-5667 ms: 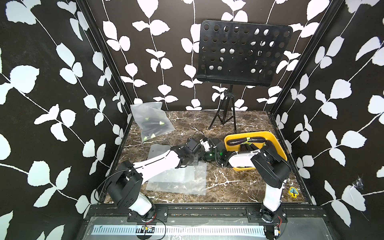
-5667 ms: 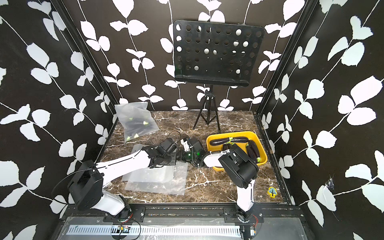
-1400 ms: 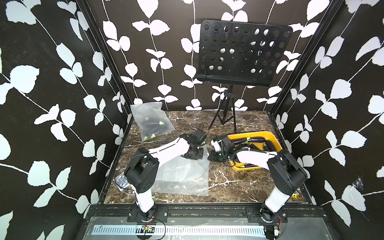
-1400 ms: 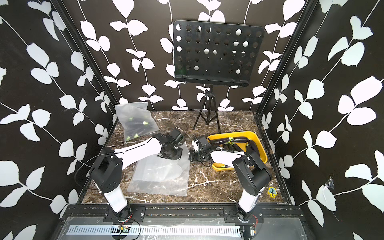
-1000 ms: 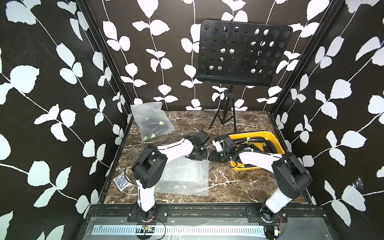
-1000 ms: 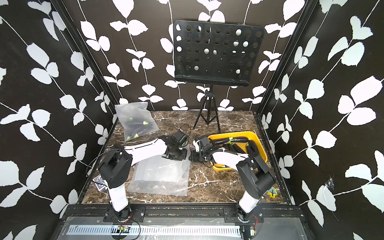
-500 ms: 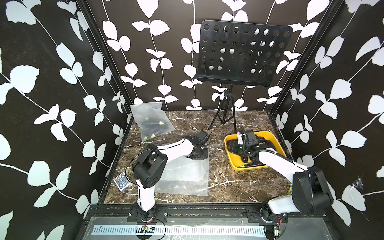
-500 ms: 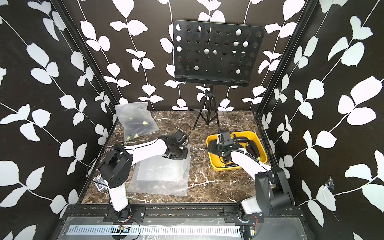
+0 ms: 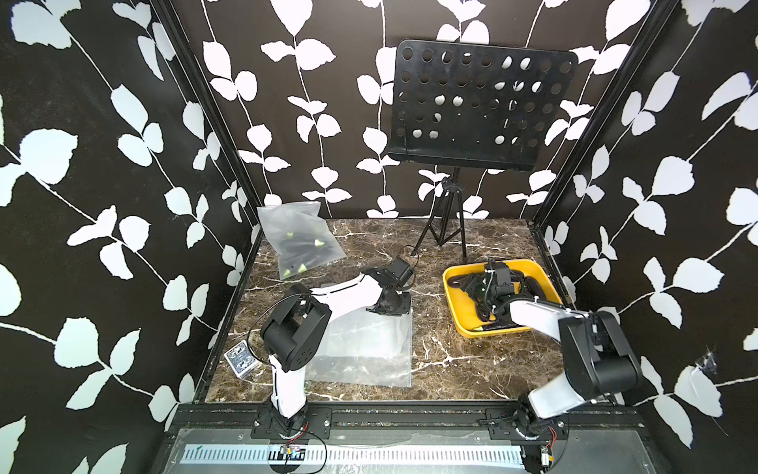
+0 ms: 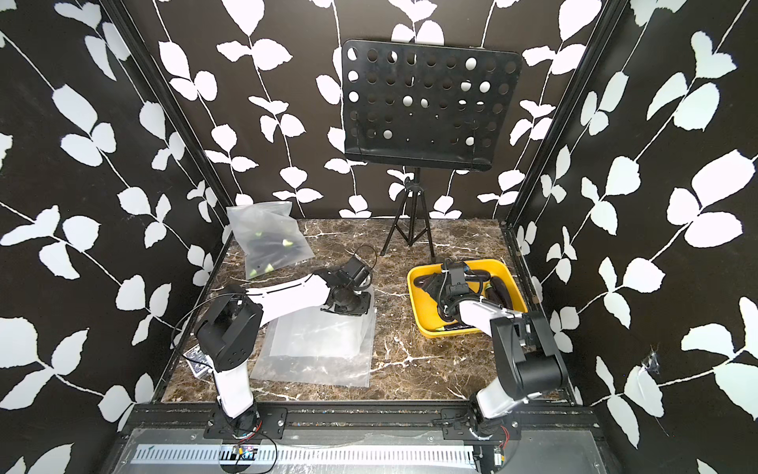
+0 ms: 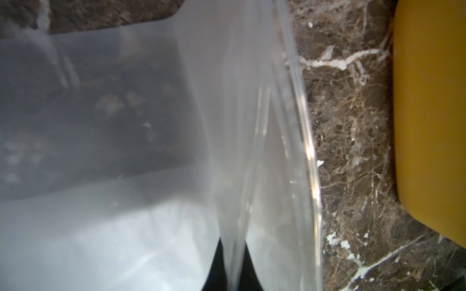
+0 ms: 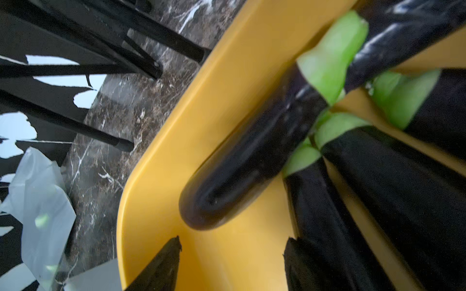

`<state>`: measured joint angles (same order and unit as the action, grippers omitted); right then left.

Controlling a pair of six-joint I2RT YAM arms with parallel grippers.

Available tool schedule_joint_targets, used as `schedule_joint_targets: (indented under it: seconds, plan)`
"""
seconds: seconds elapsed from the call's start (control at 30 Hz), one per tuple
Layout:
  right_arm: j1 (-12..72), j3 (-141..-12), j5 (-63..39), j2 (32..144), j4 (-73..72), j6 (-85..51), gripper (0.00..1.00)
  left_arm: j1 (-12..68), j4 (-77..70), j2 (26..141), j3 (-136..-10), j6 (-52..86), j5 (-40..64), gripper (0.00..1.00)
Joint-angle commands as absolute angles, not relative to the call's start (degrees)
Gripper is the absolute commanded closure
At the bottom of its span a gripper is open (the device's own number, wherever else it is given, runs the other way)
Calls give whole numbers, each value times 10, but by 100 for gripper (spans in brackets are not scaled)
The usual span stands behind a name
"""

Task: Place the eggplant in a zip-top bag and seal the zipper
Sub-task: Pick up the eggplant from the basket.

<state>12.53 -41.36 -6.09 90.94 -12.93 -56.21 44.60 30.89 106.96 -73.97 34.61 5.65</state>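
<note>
On your marble table (image 9: pixel 451 369) the clear zip-top bag (image 9: pixel 369 349) lies mostly flat, your left gripper (image 9: pixel 391 305) clenched on its far edge. Over the yellow tray (image 9: pixel 453 307), your right gripper (image 12: pixel 232 259) has just swung in, jaws spread and empty above an eggplant (image 12: pixel 252 156) inside: pickup comes next.

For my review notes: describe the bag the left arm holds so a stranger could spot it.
On the marble table, left of the yellow tray, a clear zip-top bag lies flat, its far edge pinched by the left claw. Unlike the bags in the back left corner, it is empty.
</note>
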Motion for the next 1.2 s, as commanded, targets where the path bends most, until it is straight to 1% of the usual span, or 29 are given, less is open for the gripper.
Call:
schedule_joint_targets:
  seconds: [0.0, 0.2, 0.33, 0.43, 0.53, 0.57, 0.6, 0.8, 0.97, 1.07, 1.17]
  plan:
    - [120, -413, -43, 937, -238, -620, 35, 449, 316, 1051, -740, 332, 63, 100]
    - [115, -426, -51, 982, -276, -653, 35, 449, 321, 1046, -738, 330, 57, 100]
    - [114, -420, -61, 1014, -341, -678, 38, 449, 321, 1045, -739, 329, 57, 100]
    - [114, -422, -72, 1024, -357, -679, 45, 449, 326, 1046, -744, 322, 62, 100]
    - [114, -418, -82, 1018, -367, -670, 59, 449, 327, 1046, -743, 318, 62, 100]
    - [114, -416, -84, 1010, -365, -667, 63, 449, 325, 1047, -742, 317, 63, 100]
    - [113, -413, -86, 1000, -360, -662, 64, 449, 324, 1047, -742, 318, 64, 100]
    - [114, -405, -82, 896, -245, -599, 64, 450, 318, 1049, -744, 318, 67, 100]
    - [118, -413, -90, 837, -167, -541, 65, 450, 319, 1050, -748, 312, 71, 100]
    - [151, -438, -116, 823, -136, -482, 67, 449, 317, 1050, -746, 313, 73, 100]
    - [194, -467, -162, 832, -139, -453, 67, 449, 318, 1049, -745, 315, 73, 100]
